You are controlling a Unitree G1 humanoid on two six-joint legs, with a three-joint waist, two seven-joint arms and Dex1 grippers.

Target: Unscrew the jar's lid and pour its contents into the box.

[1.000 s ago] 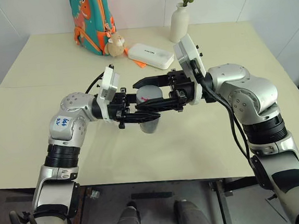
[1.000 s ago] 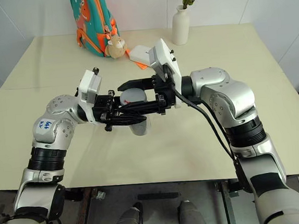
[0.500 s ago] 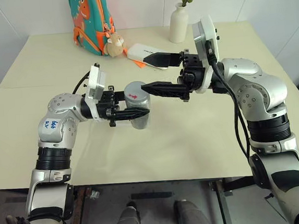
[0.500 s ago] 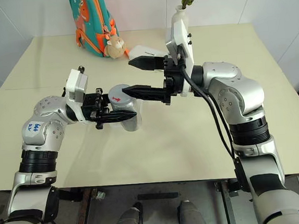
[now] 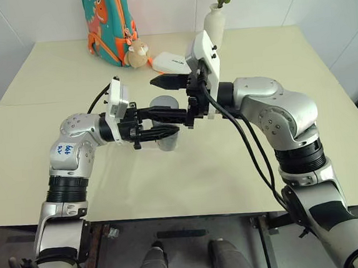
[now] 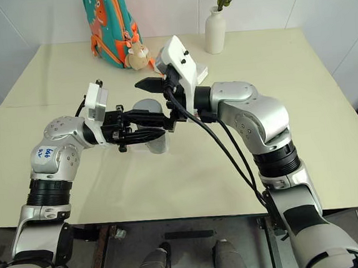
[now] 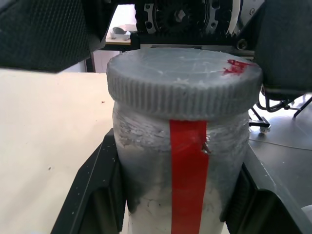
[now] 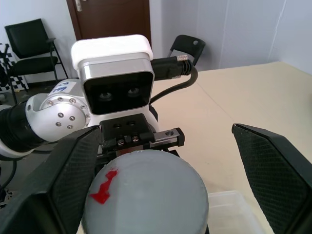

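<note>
The jar [image 7: 180, 161], cloudy-walled with a red strip down its side, is held upright above the table with my left gripper [image 5: 169, 127] shut on its body, one finger [image 7: 100, 190] on each side. Its grey ribbed lid [image 8: 146, 192], marked red on top, is screwed on. My right gripper [image 5: 160, 99] reaches in from the right and stands open, its fingers [image 8: 73, 170] wide on either side of the lid without touching it. The contents are hidden behind the cloudy wall. A corner of the clear box [image 8: 231, 207] shows on the table below the jar.
At the table's far side stand a teal backpack [image 5: 108, 24], a small plush toy [image 5: 137, 53], a white oblong case [image 5: 171, 60] and a white vase [image 5: 215, 25] with flowers. Bare table [image 5: 231, 161] lies to the right and in front of the jar.
My right gripper let go of the lid, opened wide and drew back to the right, then swung left again so its open fingers straddle the lid. The left gripper kept hold of the jar.
</note>
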